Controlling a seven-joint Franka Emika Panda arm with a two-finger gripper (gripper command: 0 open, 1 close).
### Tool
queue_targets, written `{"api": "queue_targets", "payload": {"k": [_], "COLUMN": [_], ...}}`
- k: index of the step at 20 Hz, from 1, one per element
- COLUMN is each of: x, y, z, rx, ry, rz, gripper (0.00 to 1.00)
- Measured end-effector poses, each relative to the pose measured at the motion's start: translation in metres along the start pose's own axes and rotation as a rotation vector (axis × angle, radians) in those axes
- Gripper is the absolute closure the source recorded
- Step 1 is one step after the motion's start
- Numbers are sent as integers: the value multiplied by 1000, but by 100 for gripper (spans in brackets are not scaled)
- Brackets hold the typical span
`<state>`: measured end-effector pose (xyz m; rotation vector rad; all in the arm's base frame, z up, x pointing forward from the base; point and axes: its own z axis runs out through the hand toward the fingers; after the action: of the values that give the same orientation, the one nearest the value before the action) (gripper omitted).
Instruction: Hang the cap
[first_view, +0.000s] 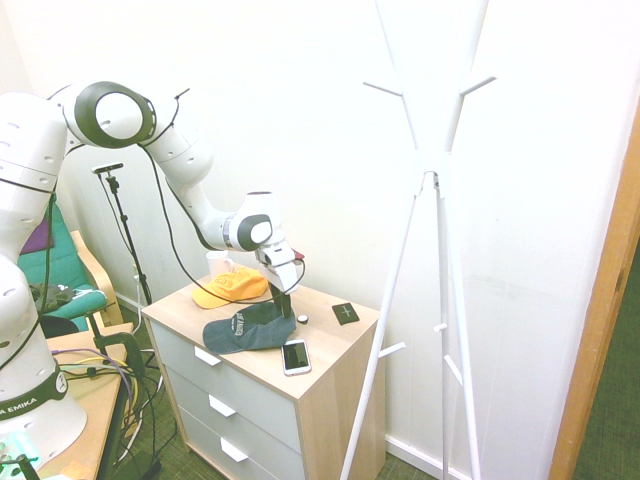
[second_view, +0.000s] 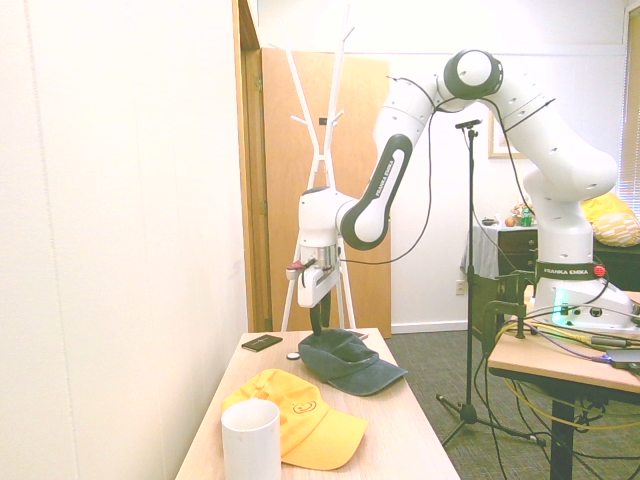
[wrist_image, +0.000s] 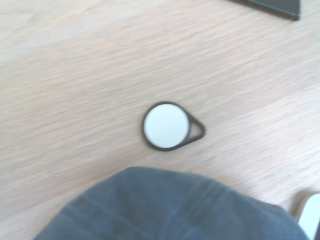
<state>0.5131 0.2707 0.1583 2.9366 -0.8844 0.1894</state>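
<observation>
Our end effector (first_view: 288, 306) points straight down at the crown's back edge of the slate cap (first_view: 250, 328); brim stretches away from it; grip state we cannot tell

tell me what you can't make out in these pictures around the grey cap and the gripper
- Gripper: fingertips sit low against the grey cap in both exterior views; contact cannot be told.
- Cap lettering: too small to read in the first exterior view.
- Phone: cut off by the wrist view's edge.
- Dark card: mostly cut off in the wrist view.
- Coat stand: top washed out against the wall in the first exterior view.
</observation>
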Motion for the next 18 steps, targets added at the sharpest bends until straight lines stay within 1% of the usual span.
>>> {"api": "queue_targets", "payload": {"k": [4, 5, 10, 18], "x": [4, 5, 4, 3], "y": [4, 6, 9, 3], "z": [8, 11, 24, 27], "rx": [-5, -10, -21, -18], "ry": [-18, -21, -45, -45], "rz": [-42, -52, -95, -100], "gripper": [0, 100, 100, 100]}}
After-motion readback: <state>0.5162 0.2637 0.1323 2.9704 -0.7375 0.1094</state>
